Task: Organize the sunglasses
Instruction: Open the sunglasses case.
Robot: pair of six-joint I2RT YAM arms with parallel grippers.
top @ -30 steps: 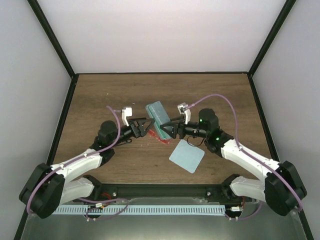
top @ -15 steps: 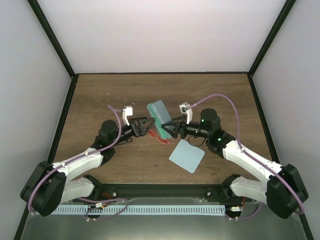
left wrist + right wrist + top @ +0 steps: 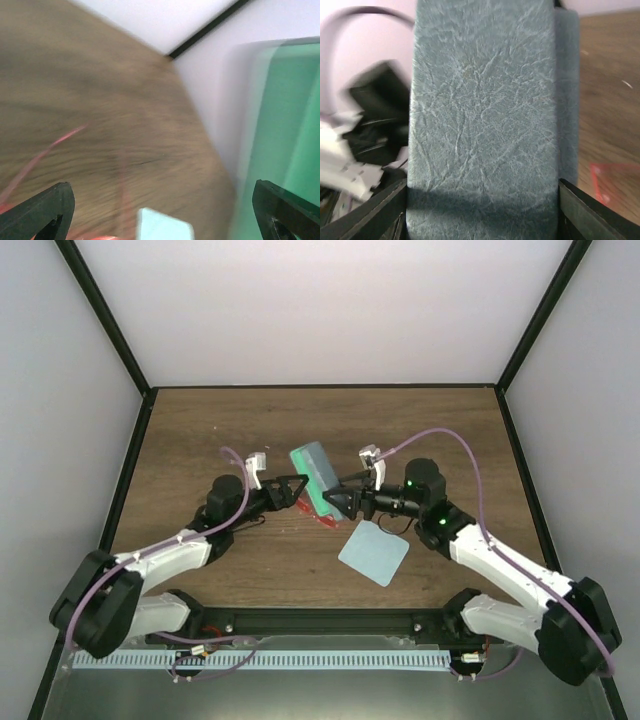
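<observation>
Your right hand (image 3: 338,502) clamps the case (image 3: 313,472); your left hand (image 3: 292,487) gapes empty. The sunglasses (image 3: 320,519), centre frame, look light and fragile: pinch the lens rim, not the wire arms.

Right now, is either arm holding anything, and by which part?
Right gripper: fingers clamp the grey-blue case across its width. Left gripper: open, holding nothing.
</observation>
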